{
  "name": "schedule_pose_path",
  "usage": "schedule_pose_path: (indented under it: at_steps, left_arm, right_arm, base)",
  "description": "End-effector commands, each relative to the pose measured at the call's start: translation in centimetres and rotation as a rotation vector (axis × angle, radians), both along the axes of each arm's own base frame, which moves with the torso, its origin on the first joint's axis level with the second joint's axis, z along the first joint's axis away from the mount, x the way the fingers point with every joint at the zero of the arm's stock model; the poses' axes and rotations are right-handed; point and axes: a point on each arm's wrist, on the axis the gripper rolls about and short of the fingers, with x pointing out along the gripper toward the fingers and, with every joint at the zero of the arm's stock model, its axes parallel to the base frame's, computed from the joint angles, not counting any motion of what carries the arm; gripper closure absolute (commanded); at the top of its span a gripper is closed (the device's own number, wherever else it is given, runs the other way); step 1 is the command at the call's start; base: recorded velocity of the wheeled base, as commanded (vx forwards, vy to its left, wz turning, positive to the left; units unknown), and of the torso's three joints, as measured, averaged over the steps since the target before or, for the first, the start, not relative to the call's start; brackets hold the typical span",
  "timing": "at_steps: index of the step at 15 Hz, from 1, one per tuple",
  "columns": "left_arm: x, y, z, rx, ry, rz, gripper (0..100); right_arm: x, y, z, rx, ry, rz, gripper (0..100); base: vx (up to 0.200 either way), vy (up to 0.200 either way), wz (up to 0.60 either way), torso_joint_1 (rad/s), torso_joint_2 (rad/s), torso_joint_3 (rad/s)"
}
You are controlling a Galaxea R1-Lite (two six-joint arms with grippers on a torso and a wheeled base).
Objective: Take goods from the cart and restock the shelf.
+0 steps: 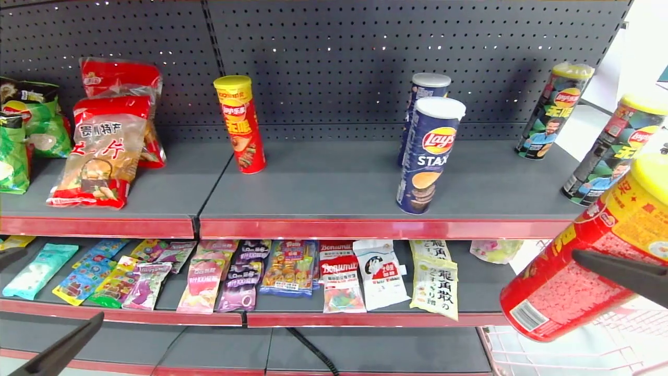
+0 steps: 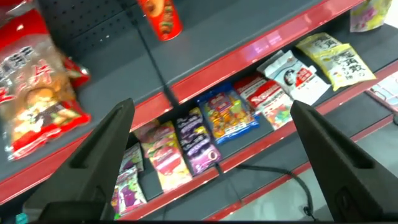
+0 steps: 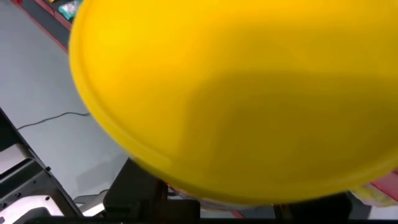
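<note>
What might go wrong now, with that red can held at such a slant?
1. The red can sits tilted in the right gripper; released like that, it may topple on the top shelf.
2. Going in, it might knock the green-and-black cans at the shelf's right end.
3. If the grip slips, it likely falls toward the pink cart below.

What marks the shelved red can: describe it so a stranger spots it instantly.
Start at the upper shelf before the pegboard. Right of the red snack bags stands a red can with a yellow lid. The nearest cans, farther right, are blue with white lids.
</note>
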Motion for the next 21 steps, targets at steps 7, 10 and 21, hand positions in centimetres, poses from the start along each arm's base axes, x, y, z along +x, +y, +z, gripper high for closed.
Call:
schedule_pose_path:
  at_steps: [7, 10, 21]
  left_arm:
    - [0.28, 0.05, -0.05, 0.003, 0.01, 0.023, 0]
    - [0.28, 0.05, -0.05, 0.003, 0.01, 0.023, 0]
    - [0.43, 0.01, -0.24, 0.067, 0.002, 0.012, 0]
  right_arm:
    - [0.24, 0.13, -0.16, -0.005, 0.012, 0.004, 100]
    - [0.21, 0.11, -0.24, -0.006, 0.015, 0.004, 100]
    - [0.04, 0.04, -0.25, -0.006, 0.01, 0.003, 100]
  base:
    - [0.0, 0.2, 0.0, 0.003, 0.01, 0.002]
    - [0.0, 0.2, 0.0, 0.004, 0.0, 0.004]
    - [0.0, 0.127, 0.0, 0.001, 0.0, 0.003]
